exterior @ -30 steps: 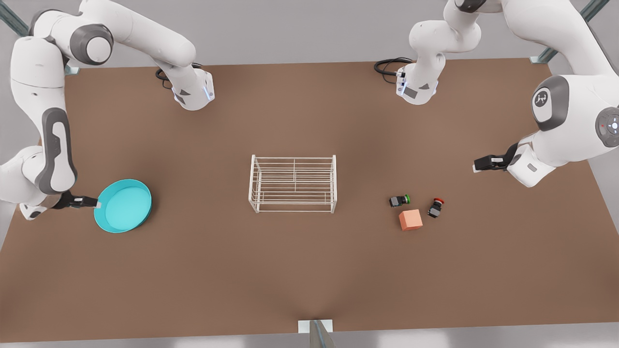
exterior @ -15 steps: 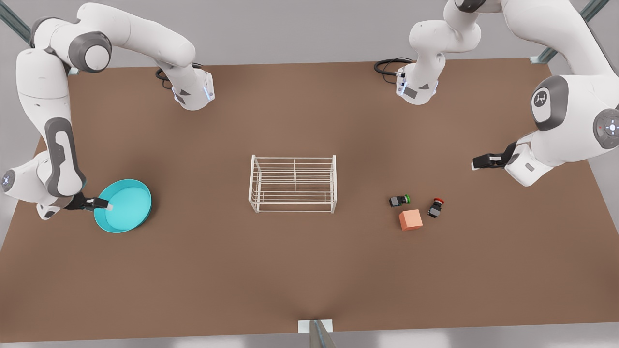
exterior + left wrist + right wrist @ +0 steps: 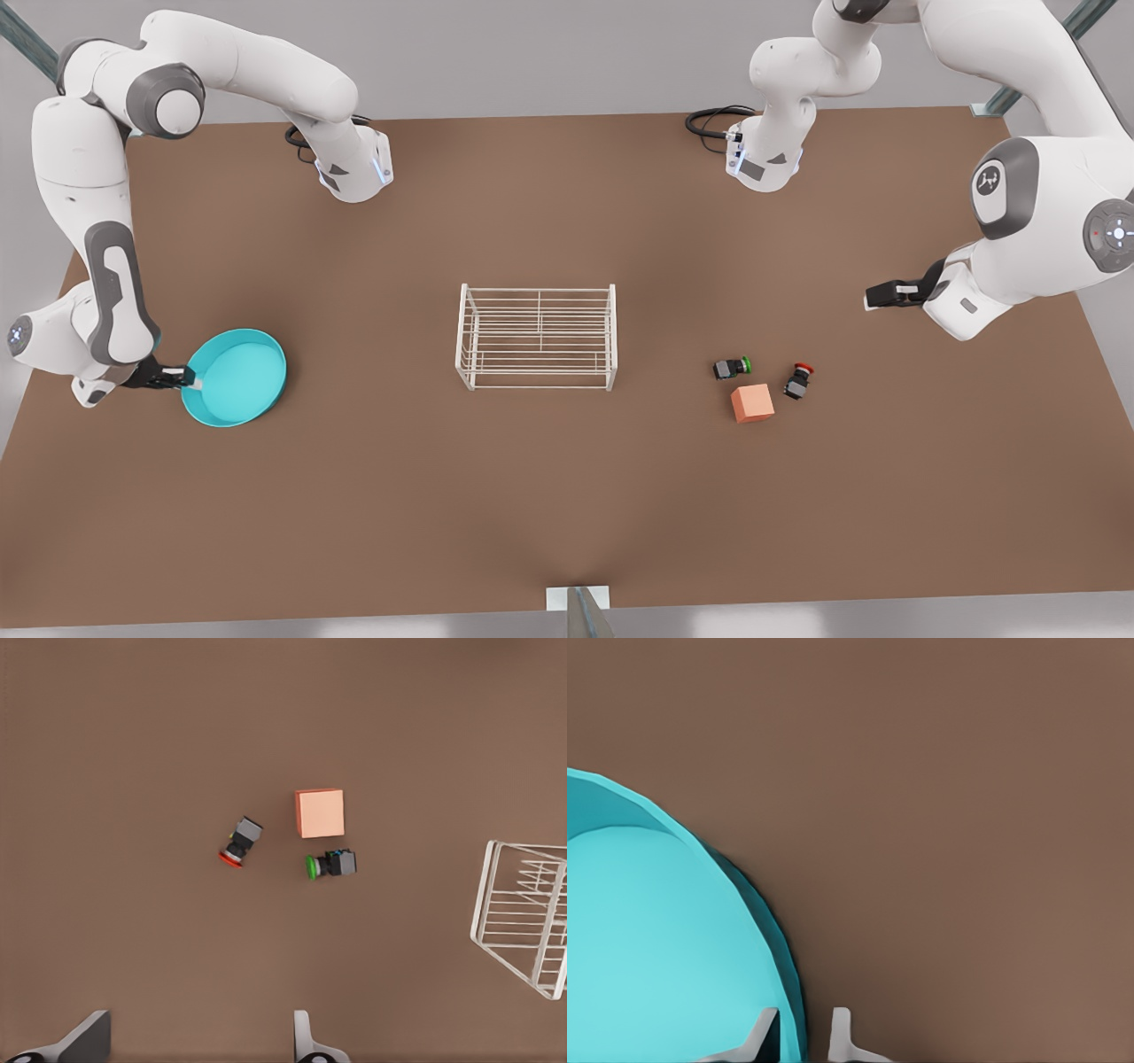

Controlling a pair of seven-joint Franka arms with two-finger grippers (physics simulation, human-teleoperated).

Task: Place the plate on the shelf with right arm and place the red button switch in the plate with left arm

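Two steps remain. The right gripper point(image 3: 190, 379), at the front view's far left, pinches the near rim of the plate point(image 3: 239, 377), fingers point(image 3: 764, 1032) nearly closed astride it; the plate sits toward nine o'clock of the shelf point(image 3: 537, 337), well apart, not yet placed. The left gripper point(image 3: 870, 301) waits wide open and empty, toward one o'clock of the red button switch point(image 3: 798, 381). That switch lies on its side on the table point(image 3: 567, 496), its long axis slanted, cap pointing toward one o'clock.
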